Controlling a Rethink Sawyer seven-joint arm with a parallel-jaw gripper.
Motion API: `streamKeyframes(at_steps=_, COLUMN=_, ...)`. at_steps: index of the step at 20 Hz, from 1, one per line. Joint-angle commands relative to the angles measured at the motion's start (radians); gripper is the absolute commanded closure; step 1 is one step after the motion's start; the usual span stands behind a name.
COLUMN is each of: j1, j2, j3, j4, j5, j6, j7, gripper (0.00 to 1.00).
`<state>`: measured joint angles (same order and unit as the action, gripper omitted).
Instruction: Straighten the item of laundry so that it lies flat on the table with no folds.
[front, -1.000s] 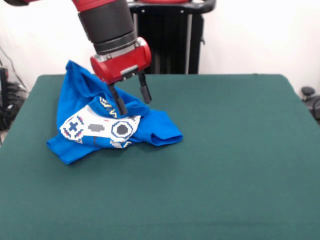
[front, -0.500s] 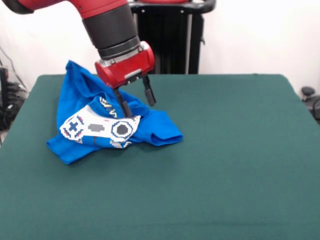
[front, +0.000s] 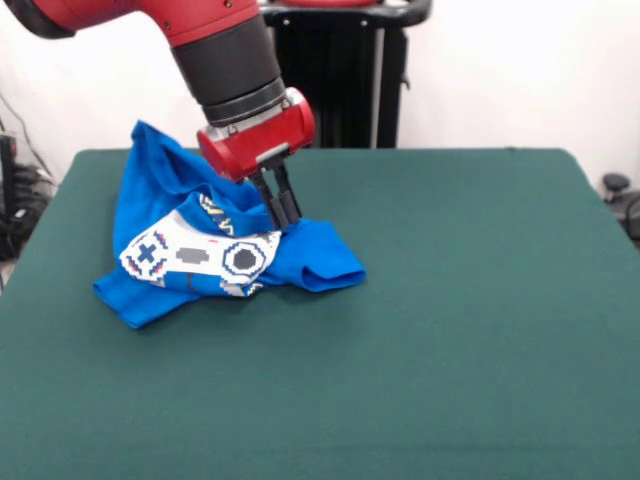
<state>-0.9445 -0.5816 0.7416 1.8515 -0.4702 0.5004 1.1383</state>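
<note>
A fold of the soft, light, bunched T-shirt (front: 215, 255) is below the clenched gripper (front: 285, 215); hems are being judged better holds.

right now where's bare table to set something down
The table is bare across its whole right side, from the T-shirt's folded right edge to the right rim, and along the near strip below the shirt. It is crowded at the far left, where the crumpled shirt lies with the gripper closed above it.

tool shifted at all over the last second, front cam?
Yes. The tool drifted slightly right against the T-shirt's controller print, which stayed put, and its fingers closed from spread to together above the blue T-shirt.
</note>
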Motion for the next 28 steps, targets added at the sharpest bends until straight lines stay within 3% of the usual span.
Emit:
streamKeyframes(at_steps=1, j1=0.074, j2=0.011, j3=-0.048, j4=-0.013, j5=0.021, j6=-0.035, j7=0.164, gripper=1.00)
streamKeyframes(at_steps=19, j1=0.144, j2=0.060, j3=-0.147, j4=-0.058, j5=-0.019, j6=-0.126, j7=0.176, gripper=1.00)
streamKeyframes(at_steps=28, j1=0.228, j2=0.040, j3=-0.277, j4=-0.099, j5=-0.020, j6=-0.001, j7=0.150, gripper=1.00)
